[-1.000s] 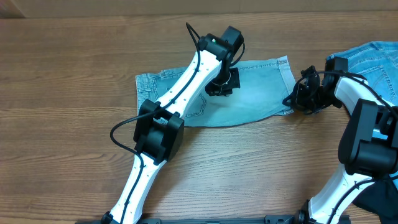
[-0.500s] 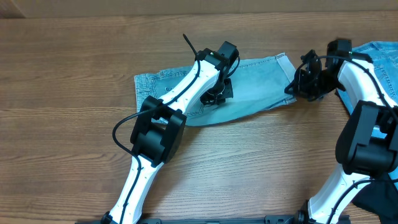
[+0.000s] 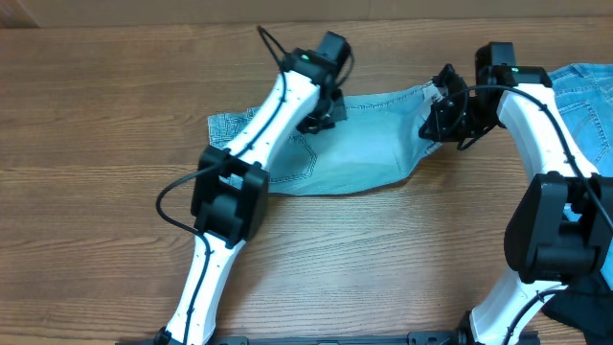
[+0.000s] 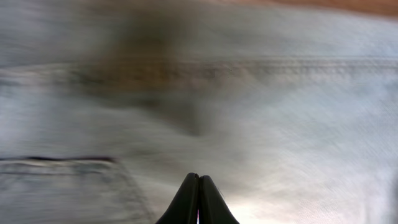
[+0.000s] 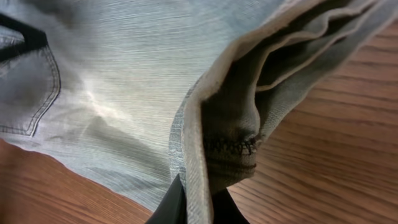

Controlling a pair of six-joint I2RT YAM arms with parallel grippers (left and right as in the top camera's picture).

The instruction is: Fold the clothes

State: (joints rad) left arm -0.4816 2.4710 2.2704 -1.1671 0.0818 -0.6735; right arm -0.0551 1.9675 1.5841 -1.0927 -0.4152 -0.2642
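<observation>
The pale light-blue denim shorts (image 3: 369,144) lie on the wooden table, waistband to the left, leg cuffs to the right. My left gripper (image 3: 321,113) is shut, its tips pressed together over the upper middle of the shorts; the left wrist view (image 4: 199,186) shows only blurred denim, a seam and a pocket edge below the tips. My right gripper (image 3: 439,120) is shut on the hemmed cuff (image 5: 214,124) at the shorts' right end and holds it lifted off the table. The layered cuff edges (image 5: 298,50) show in the right wrist view.
A second, medium-blue denim garment (image 3: 579,96) lies at the right edge of the table, behind my right arm. Bare wood table (image 3: 96,115) surrounds the shorts on the left, back and front.
My right gripper has moved up and to the left, carrying the cuff toward the shorts' middle. My left gripper has slid up and left across the shorts.
</observation>
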